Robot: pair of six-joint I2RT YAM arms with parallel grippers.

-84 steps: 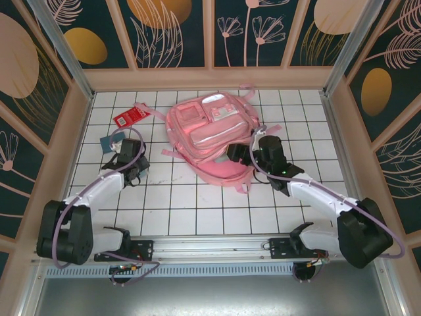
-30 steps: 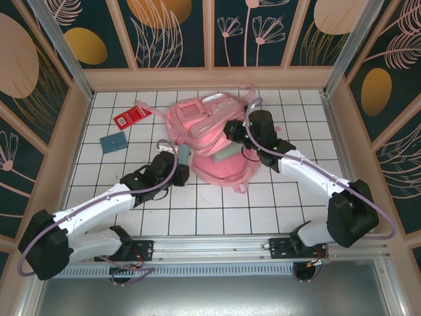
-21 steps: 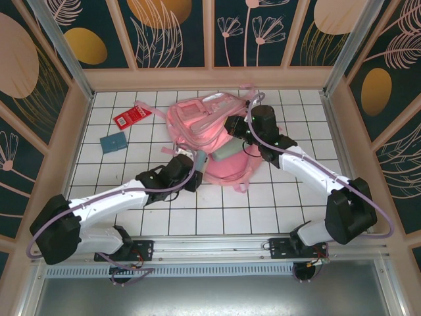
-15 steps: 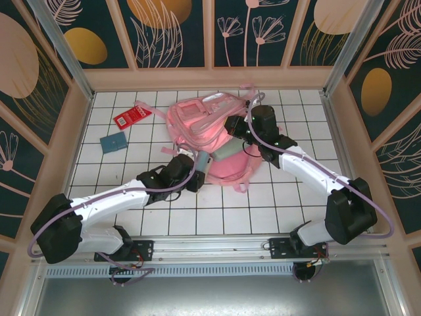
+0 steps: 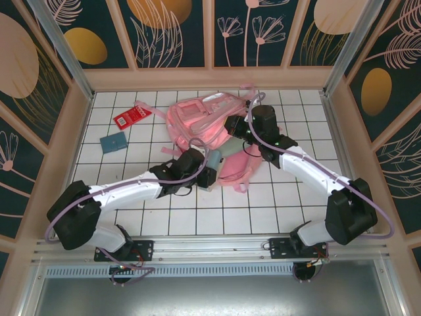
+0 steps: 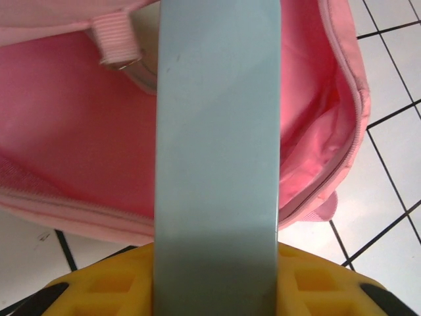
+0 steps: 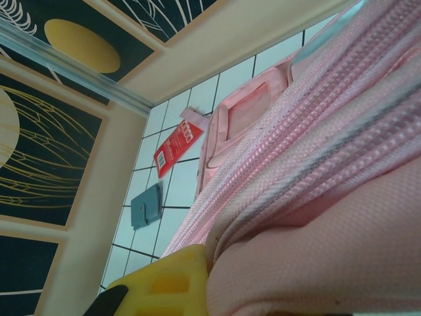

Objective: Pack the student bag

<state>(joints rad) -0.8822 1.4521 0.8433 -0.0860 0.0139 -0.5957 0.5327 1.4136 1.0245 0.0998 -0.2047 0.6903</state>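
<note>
The student bag [image 5: 191, 122], a large pink backpack, lies mid-table with its main mouth facing the near side. My right gripper [image 5: 235, 126] is shut on the bag's upper edge and holds it lifted; pink fabric [image 7: 342, 131] presses against its yellow finger [image 7: 171, 276]. My left gripper [image 5: 209, 168] is shut on a flat pale blue-grey case [image 5: 214, 158]. In the left wrist view the case [image 6: 217, 131] reaches from between the yellow fingers [image 6: 99, 286] over the zip edge into the bag's pink inside [image 6: 72, 151].
A red packet [image 5: 131, 116] and a teal wallet [image 5: 113, 141] lie on the white tiles left of the bag, also seen as the packet [image 7: 179, 150] and wallet [image 7: 146, 205] in the right wrist view. Wooden walls [image 5: 72, 131] enclose the table.
My left arm has carried the pale case rightward along the bag's near side to its open mouth. The right gripper has closed on the bag's edge and lifted it.
</note>
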